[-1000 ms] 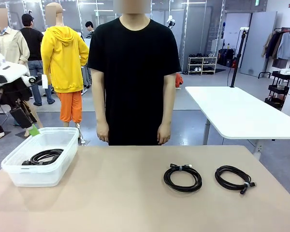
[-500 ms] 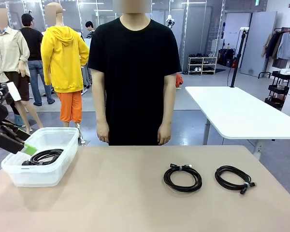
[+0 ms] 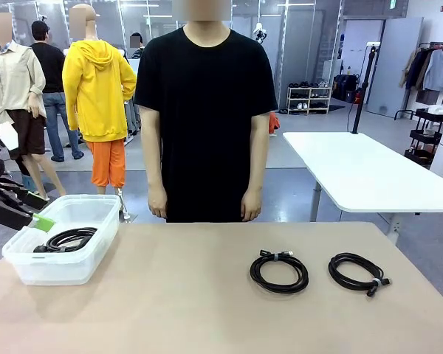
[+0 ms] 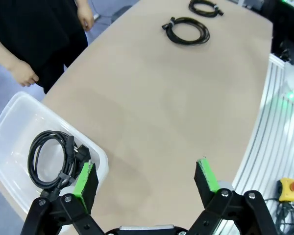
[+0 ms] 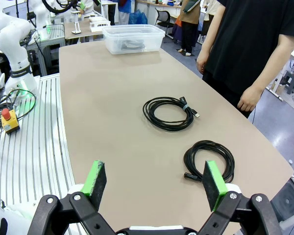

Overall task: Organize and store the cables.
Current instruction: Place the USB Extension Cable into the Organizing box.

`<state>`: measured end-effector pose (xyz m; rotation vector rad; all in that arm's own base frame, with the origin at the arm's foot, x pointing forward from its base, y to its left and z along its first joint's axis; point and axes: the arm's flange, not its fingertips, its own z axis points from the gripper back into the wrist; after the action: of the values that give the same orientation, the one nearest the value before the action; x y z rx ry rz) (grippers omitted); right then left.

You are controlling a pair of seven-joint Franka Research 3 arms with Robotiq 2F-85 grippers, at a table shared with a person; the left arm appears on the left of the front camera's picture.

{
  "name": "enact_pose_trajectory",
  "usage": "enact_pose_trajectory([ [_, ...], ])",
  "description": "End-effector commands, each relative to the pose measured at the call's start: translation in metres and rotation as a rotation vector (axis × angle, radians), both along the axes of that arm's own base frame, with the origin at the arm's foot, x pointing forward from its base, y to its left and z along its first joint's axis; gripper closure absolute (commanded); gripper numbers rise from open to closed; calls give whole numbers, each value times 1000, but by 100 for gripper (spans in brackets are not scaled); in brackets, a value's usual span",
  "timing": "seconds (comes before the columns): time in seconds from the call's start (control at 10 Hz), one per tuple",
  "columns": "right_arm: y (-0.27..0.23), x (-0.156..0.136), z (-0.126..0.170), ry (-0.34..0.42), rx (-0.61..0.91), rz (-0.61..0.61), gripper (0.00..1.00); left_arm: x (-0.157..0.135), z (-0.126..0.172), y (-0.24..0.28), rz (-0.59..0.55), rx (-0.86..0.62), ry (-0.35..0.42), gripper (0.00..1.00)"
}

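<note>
Stood spread and empty: left tool [image 4: 147, 171], right tool [image 5: 156, 183]; coil [image 5: 209, 160] just ahead of right tool lay flat, so pads [image 5: 214, 185] might scrape tabletop [image 5: 112, 98] and miss it.

- A tan table [image 3: 207, 310] spans the foreground, rounded at its far corners.
- A person in a black T-shirt [image 3: 207, 110] stands upright at the table's far edge, arms down at the sides.
- A white table [image 3: 362, 173] stands behind to the right, its top bare.
- A low shelf [image 3: 308, 98] holding shoes sits against the back wall.
- A clothes rail [image 3: 432, 70] hung with garments stands at far right, a black cart [image 3: 427, 136] just below it.
- A red button on a yellow box [image 5: 7, 120] lies on the ribbed metal platform [image 5: 34, 161] beside the table.
</note>
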<state>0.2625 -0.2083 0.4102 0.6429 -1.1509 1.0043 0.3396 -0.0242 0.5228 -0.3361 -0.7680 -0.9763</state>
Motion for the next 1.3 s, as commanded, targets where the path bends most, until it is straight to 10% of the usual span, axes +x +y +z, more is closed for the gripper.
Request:
enact_pose_trajectory([
  [0.0,1,0,3,2,15,-9,0,-5,4,-5,22,30,20,0],
  [0.8,0,0,0,0,0,0,0,-5,4,-5,22,30,20,0],
  [1.2,124,57,96,122,-331,140,0,-5,4,-5,22,30,20,0],
])
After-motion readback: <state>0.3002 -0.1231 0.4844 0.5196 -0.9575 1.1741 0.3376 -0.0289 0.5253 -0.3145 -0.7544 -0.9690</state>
